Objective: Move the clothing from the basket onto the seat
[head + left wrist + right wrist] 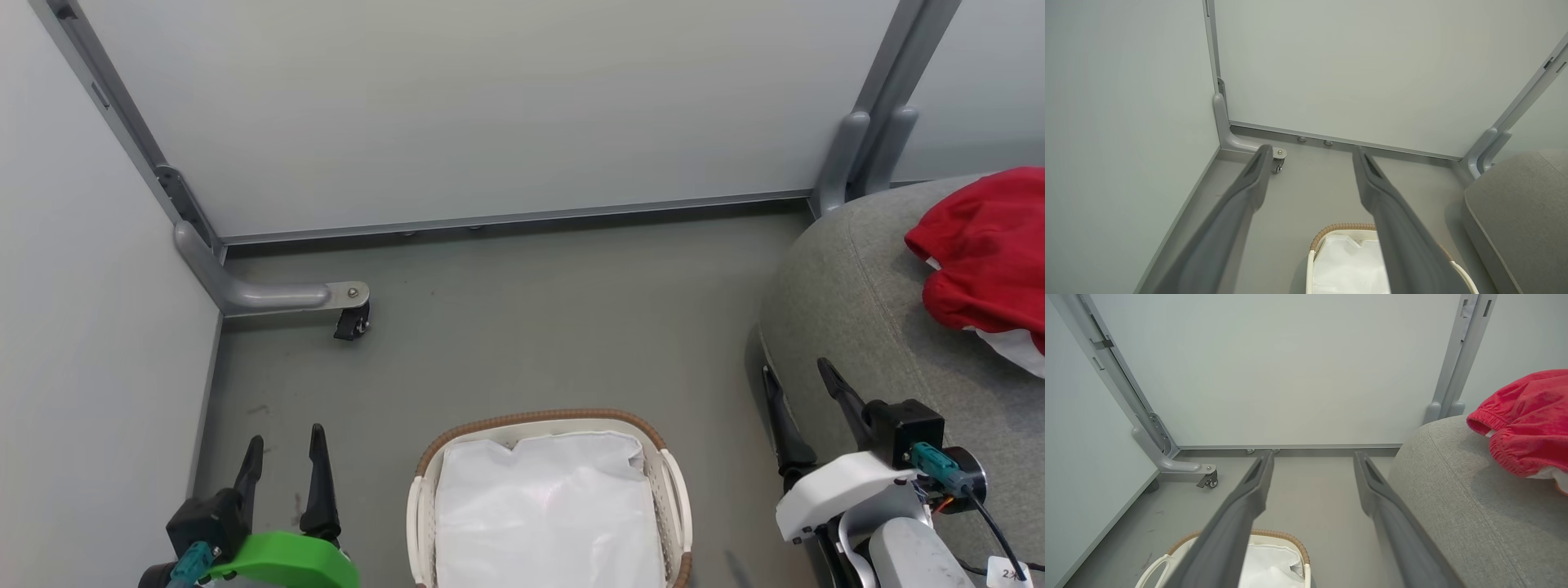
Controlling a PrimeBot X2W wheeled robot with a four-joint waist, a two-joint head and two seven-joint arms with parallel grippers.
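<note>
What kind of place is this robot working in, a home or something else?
Probably a staged test cell rather than a real home: pale partition panels on metal frames with a castor foot wall in a bare grey floor, furnished with a grey sofa and a laundry basket.

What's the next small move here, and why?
Likely tilt the head down to check the near end of the basket, which the head view cuts off. The part in view holds a white liner and no garment, the red clothing lies on the seat, and the left gripper and right gripper stand open and empty. If that end is bare too, the job looks done.
</note>
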